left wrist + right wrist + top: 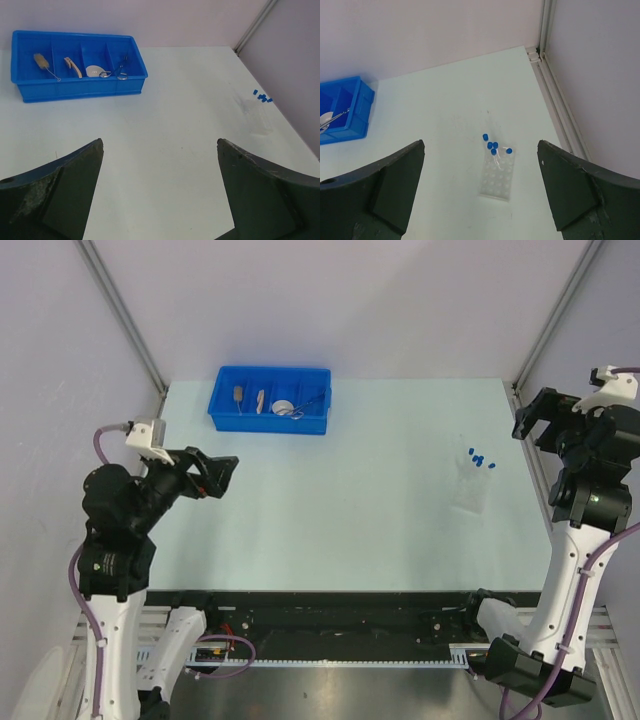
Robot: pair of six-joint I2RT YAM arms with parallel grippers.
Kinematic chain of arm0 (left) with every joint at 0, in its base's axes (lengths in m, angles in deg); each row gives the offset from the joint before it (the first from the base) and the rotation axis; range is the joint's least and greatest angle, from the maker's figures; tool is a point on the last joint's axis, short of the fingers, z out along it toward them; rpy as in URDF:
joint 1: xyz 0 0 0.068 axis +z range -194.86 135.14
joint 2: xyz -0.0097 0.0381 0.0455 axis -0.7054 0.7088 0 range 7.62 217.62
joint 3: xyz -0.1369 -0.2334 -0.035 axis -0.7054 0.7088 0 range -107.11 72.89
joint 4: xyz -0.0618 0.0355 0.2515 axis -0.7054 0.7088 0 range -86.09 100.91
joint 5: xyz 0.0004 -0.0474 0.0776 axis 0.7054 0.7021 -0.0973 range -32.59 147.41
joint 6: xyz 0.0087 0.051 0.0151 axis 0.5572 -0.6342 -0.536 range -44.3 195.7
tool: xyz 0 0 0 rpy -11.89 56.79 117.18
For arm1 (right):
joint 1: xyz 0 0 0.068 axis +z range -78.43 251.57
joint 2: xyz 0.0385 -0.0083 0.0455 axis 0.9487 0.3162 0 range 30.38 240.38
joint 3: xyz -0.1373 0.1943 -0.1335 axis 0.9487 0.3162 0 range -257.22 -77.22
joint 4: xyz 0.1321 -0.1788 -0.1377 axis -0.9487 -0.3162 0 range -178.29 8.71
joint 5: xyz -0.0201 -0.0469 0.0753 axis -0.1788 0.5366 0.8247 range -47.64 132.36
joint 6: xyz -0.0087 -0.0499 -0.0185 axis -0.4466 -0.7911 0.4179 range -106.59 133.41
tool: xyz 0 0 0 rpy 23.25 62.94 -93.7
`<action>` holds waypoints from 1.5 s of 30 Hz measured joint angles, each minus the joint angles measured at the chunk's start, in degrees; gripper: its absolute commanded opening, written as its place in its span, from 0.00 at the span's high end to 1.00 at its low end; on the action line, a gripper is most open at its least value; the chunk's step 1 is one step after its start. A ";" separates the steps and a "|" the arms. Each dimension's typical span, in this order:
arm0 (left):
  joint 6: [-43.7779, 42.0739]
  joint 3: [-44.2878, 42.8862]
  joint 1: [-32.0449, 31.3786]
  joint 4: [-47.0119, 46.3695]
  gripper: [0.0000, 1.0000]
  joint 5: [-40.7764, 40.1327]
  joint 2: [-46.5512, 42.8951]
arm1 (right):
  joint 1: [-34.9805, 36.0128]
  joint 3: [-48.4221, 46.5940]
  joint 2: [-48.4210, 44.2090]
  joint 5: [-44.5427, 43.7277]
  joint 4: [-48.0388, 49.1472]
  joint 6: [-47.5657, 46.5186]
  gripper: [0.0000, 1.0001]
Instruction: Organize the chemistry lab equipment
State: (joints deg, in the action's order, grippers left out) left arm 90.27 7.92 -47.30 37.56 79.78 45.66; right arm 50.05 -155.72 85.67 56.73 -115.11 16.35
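Well apart: blue bin (265, 423), blue-capped tubes (493, 145).

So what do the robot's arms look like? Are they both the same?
Pretty much twins. The left arm and right arm have chunky black joints on white lower parts, a small white box near the wrist, and a purple cable. The left gripper and right gripper each have two dark wedge-shaped fingers; the left ones look scuffed.

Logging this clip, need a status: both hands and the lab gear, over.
Left hand open, empty; right hand open, empty. Blue-capped tubes at far end of clear rack. Dish, tongs, wooden-handled tools in blue bin. Nothing in the way.
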 measured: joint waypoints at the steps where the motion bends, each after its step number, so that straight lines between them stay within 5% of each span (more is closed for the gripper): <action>1: -0.15 -0.11 0.00 0.42 0.00 -0.22 -0.39 | 0.00 -0.11 -0.31 0.00 -0.87 -0.09 0.00; 16: -0.66 1.97 0.00 2.71 0.00 -1.09 -5.64 | 0.00 -1.07 -2.32 1.70 -9.11 -5.33 0.00; 22: -0.59 7.41 0.00 2.54 0.00 -0.96 -7.93 | 0.00 9.84 4.46 5.99 -11.26 -11.91 0.00; 28: -0.59 12.15 0.00 2.40 0.00 -1.05 -7.48 | 1.99 23.96 16.39 1.29 -6.05 -9.38 0.00; 36: -0.13 16.92 0.00 -1.31 0.00 -1.01 -5.14 | 11.34 24.50 28.04 -10.64 5.44 -1.20 0.00; 45: -0.13 18.62 0.00 -3.08 0.00 -1.03 -2.73 | 12.46 24.46 35.54 -17.51 13.68 3.23 0.00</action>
State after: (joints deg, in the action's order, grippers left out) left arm 90.14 26.54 -47.30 34.48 78.76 42.93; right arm 62.51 -131.26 121.21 39.23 -101.43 19.58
